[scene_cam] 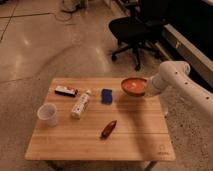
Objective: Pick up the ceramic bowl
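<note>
The ceramic bowl [133, 85] is round, shallow and glossy orange with a darker rim. It hangs a little above the far right part of the wooden table [135, 140]. My gripper [145, 89] is at the bowl's right rim and is shut on it. The white arm [175, 75] comes in from the right. The fingertips are partly hidden behind the bowl.
On the table lie a blue pouch [106, 95], a white bottle on its side [81, 103], a small dark packet [66, 91], a white cup [47, 114] and a reddish-brown object [108, 128]. A black office chair [132, 30] stands behind the table.
</note>
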`<state>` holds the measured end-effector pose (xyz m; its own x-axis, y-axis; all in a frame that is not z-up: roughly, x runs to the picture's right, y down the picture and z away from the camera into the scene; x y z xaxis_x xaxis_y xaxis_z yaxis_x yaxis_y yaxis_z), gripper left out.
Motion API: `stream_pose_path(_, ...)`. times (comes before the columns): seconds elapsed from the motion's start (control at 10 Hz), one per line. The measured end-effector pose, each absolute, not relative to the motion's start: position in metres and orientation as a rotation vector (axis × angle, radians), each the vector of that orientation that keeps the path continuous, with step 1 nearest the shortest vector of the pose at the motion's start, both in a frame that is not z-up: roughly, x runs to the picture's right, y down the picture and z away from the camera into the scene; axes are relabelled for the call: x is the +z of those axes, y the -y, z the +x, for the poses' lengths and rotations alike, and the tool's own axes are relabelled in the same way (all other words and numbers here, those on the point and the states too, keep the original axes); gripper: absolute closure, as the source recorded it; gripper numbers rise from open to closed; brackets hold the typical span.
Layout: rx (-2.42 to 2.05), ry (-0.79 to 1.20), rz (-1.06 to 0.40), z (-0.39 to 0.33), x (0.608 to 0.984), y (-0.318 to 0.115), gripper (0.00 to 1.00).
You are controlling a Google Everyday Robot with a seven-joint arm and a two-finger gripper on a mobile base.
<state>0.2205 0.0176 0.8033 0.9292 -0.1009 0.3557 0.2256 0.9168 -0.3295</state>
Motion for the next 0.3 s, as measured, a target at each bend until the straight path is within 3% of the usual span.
stream_pose_path(0.3,-0.173,0.344,-0.371,0.2195,0.8014,-0.0161,1.00)
